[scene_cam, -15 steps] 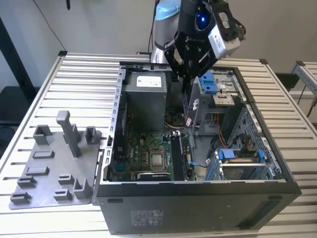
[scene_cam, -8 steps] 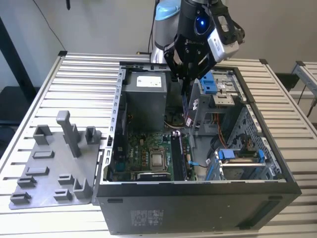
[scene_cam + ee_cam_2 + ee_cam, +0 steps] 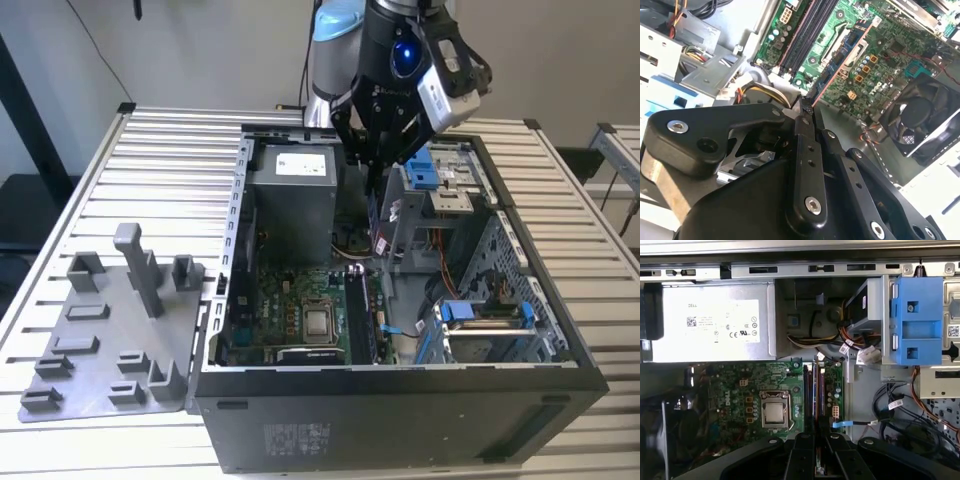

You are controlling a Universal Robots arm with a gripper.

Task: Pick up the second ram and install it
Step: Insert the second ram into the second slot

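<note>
Slatted metal workbench [image 3: 90, 200], white wall behind. An open computer case [image 3: 400, 400] lies on its side on it so the motherboard [image 3: 290, 300] faces up toward the arm, which gives a straight top-down reach to the slots. Beside the case, on the exterior view's left, sits a grey plastic tray [image 3: 100, 340] of blocks and posts, well away from the gripper.

The gripper [image 3: 375, 165] hangs over the middle of the case, fingers pressed together on the second ram [image 3: 840, 62], pinching it by one end. In the second wrist view the stick runs out from between the fingertips as a thin reddish-edged board seen edge-on, pointing down at the motherboard. It is held on edge, probably so its contact edge can meet a slot lengthwise. The memory slots [image 3: 814, 385] lie directly below the gripper, next to the CPU socket [image 3: 774, 412]; in the first wrist view the fingers line up with the slot rows. I can't tell whether the stick touches a slot yet; in the exterior view it looks still above the board.

Arm pose: wrist vertical, tool pointing straight down into the case. The power supply [image 3: 290, 190] is off to one side of the gripper, the blue drive-bay latch [image 3: 422, 170] just beside it on the other.
</note>
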